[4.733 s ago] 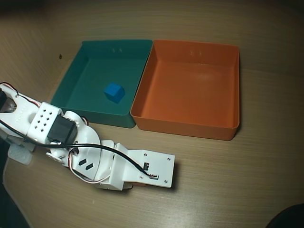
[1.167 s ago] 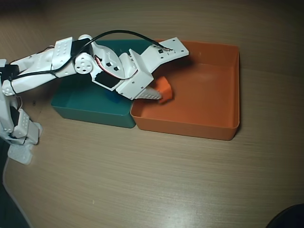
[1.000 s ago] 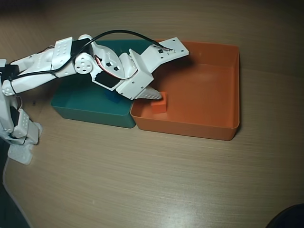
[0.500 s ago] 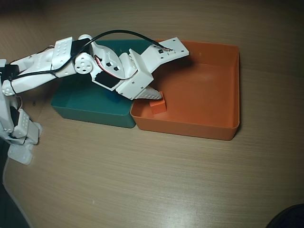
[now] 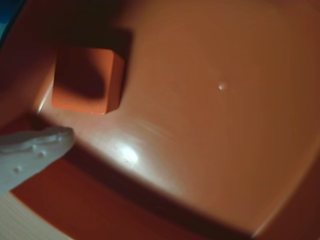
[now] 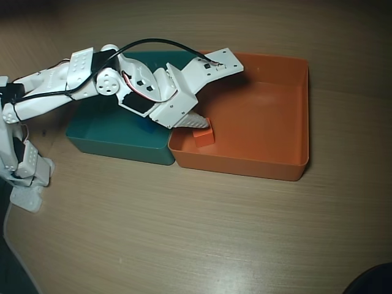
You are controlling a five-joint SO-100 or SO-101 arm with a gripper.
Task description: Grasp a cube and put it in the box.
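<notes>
The small orange cube lies on the floor of the orange box, near its left wall and front corner. In the wrist view the cube rests free on the box floor, touching nothing but the floor. My gripper hovers just above and left of the cube, open, with nothing between its fingers. Only one white fingertip shows in the wrist view, at the lower left, apart from the cube.
A teal-green tray stands against the box's left side, and my arm reaches across it. A sliver of the teal tray shows at the wrist view's top left. Bare wooden table lies in front.
A few seconds ago the cube was held in the gripper above the box. It then dropped to the box floor and has lain still since. The arm has barely moved since then.
</notes>
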